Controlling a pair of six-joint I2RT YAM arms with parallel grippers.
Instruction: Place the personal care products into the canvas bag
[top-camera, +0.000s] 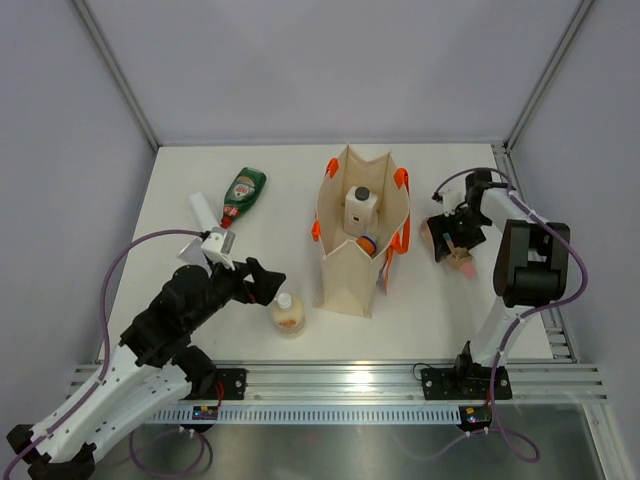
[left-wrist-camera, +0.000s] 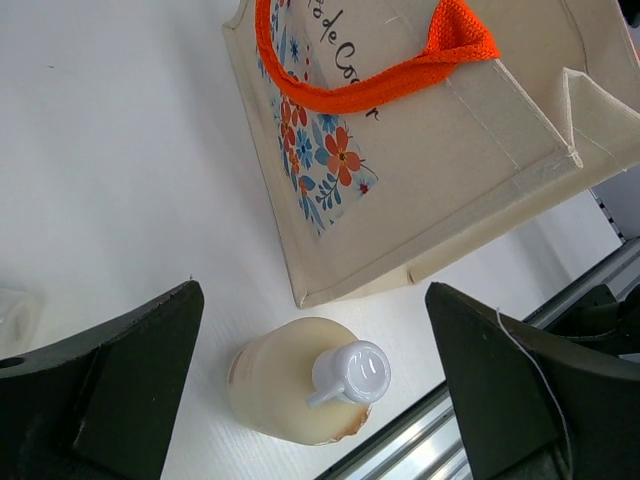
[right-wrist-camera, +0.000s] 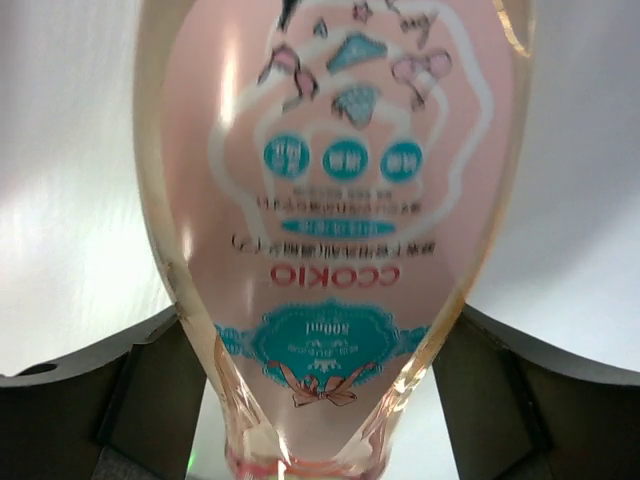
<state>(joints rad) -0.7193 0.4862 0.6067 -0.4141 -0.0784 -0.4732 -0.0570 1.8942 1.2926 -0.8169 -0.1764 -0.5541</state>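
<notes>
At the near edge, an aluminium rail (top-camera: 340, 385) carries both arm bases. Just beyond it on the white bench (top-camera: 420, 320), the cream pump bottle (top-camera: 287, 313) stands upright with its white pump head on top, close to the near left corner of the canvas bag (top-camera: 345, 275). The left end effector (top-camera: 260, 283) hangs just beside that bottle. Its fingers (left-wrist-camera: 110, 380) are spread wide and grip nothing, and in the left wrist view the bottle shows below and between them.

The bag stands upright near the middle of the bench, mouth open, orange handles draped over its sides and a floral print on one wall. Inside it are the white black-capped bottle (top-camera: 361, 208) and, nearer, the orange cylinder (top-camera: 367, 243).

Right of the bag, the right end effector (top-camera: 455, 245) straddles the pink clear bottle (top-camera: 463, 263). In the right wrist view a dark finger sits at each side of the bottle, but I cannot tell whether they press on it.

Farther back on the left, the white tube (top-camera: 205, 212) lies on the bench. The green red-capped bottle (top-camera: 243, 193) lies just beyond it, well apart from the bag.
</notes>
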